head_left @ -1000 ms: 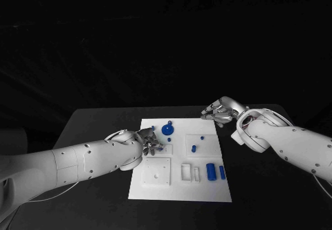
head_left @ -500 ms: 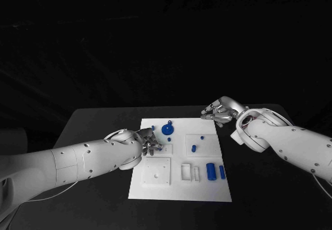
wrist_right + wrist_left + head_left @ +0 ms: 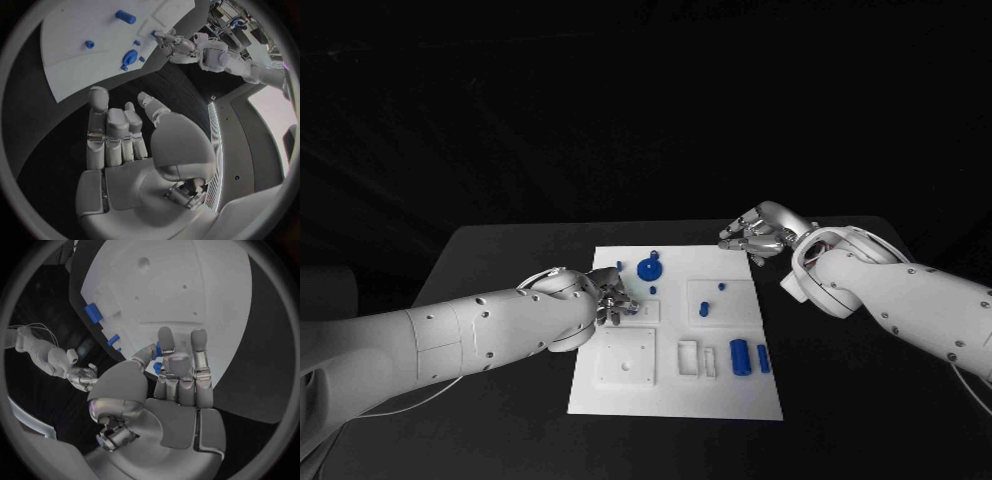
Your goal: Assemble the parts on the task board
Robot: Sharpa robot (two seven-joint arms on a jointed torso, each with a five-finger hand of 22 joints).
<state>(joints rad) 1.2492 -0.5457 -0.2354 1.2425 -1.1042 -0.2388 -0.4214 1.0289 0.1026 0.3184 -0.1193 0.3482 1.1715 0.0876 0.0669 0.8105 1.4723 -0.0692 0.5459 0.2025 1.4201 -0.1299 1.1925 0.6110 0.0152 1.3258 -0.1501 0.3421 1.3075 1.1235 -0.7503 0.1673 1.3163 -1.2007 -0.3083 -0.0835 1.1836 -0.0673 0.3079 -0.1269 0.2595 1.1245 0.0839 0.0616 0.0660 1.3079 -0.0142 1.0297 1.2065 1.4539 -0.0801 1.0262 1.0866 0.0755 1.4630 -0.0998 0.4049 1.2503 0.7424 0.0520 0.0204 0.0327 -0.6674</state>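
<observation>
Left hand [image 3: 610, 300] pinches a small blue part [image 3: 159, 350] over the board [image 3: 678, 390]; right hand [image 3: 759, 233] is empty, fingers apart. Part looks light, rigid; hold its sides.

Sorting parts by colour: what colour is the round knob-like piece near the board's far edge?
Blue; the round piece shows best in the head view, on the white board.

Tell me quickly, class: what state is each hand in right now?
Left hand: pinching a small blue part over the task board.
Right hand: open, holding nothing, off the board's far corner.
</observation>
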